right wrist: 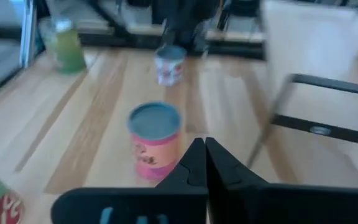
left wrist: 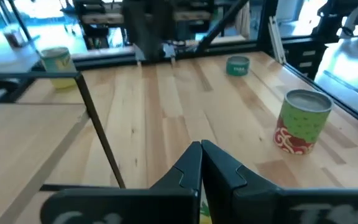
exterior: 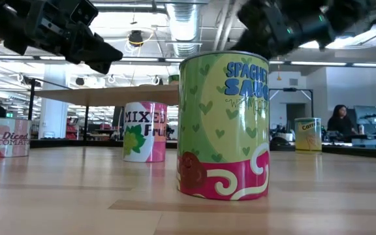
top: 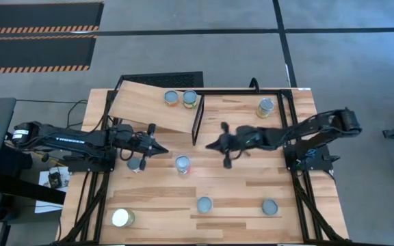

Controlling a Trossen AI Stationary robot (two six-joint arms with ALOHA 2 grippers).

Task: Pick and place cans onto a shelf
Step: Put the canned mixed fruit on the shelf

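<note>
Both end effectors, left (top: 161, 151) and right (top: 211, 145), closed, empty, above table (top: 252, 184).

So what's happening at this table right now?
Two robot arms are moving cans onto a small slanted shelf. Two cans already sit on it; six others stand around the table. Neither gripper holds anything: the left gripper and right gripper are both shut, near the middle can.

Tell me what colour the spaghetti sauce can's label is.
Light green with hearts above a pink, swirled base on the spaghetti sauce can; low view.
</note>
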